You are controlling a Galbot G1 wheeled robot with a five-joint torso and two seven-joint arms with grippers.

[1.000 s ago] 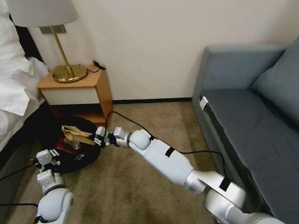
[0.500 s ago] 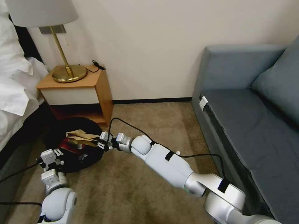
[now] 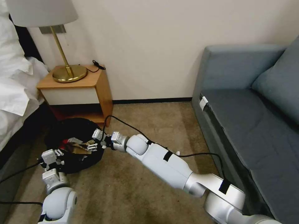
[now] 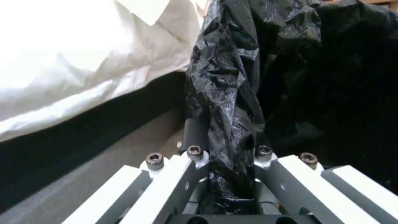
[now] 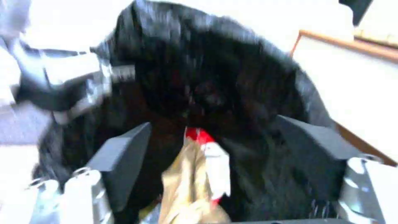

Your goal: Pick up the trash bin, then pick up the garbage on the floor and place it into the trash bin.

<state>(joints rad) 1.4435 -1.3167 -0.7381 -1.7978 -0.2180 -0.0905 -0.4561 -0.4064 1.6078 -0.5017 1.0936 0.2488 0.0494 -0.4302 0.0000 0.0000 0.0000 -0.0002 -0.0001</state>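
Tan paper [image 3: 78, 148] has dropped from the right gripper [image 3: 96, 140], now spread empty, into the trash bin [image 3: 70, 130] | left gripper [image 4: 226, 155] clenched on its bag rim | risk: liner slipping free.

We see the trash bin [image 3: 73, 146] held up off the floor [image 3: 149, 124] beside the wooden nightstand [image 3: 78, 90]. Our right claw [image 3: 96, 140] hangs over the bin's right rim with its fingers spread, and the tan crumpled paper [image 3: 79, 148] lies inside on the black liner (a bit of red shows beside it). Our left claw [image 3: 56, 155] sits at the bin's edge nearest us.
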